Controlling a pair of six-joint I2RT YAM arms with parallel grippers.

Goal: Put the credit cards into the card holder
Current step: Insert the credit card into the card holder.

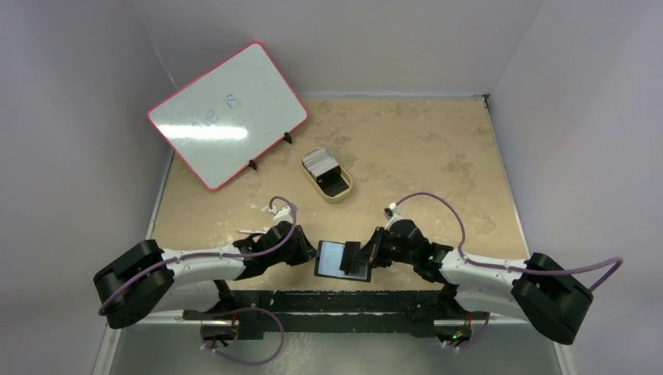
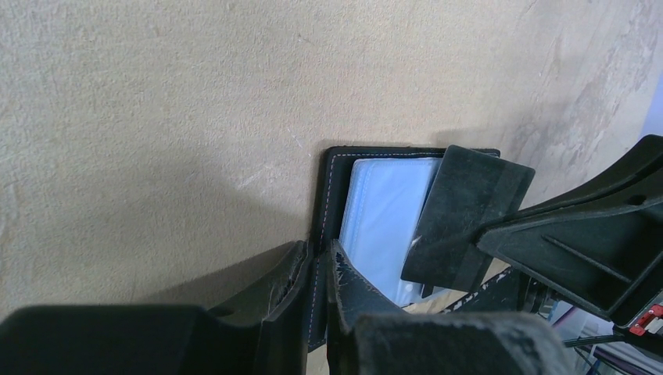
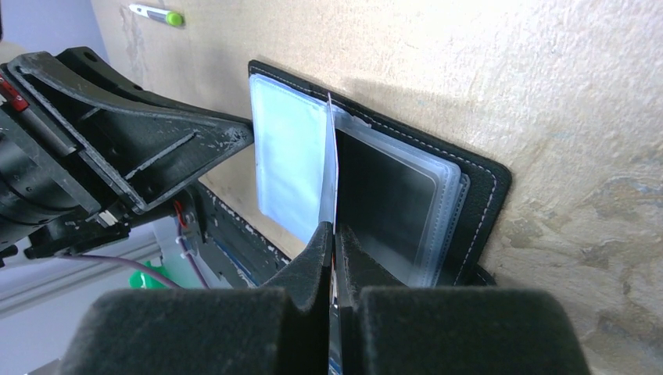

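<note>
The card holder lies open at the table's near edge, black outside with bluish clear sleeves inside. My left gripper is shut on its left black cover edge. My right gripper hovers over the holder's right half, shut on a thin black credit card. That card stands on edge between the sleeves. The other credit cards sit stacked in a tan tin further back.
The tan oval tin stands mid-table behind the holder. A pink-rimmed whiteboard leans on its stand at the back left. A silver pen with a green tip lies left of the holder. Walls close in the table's sides.
</note>
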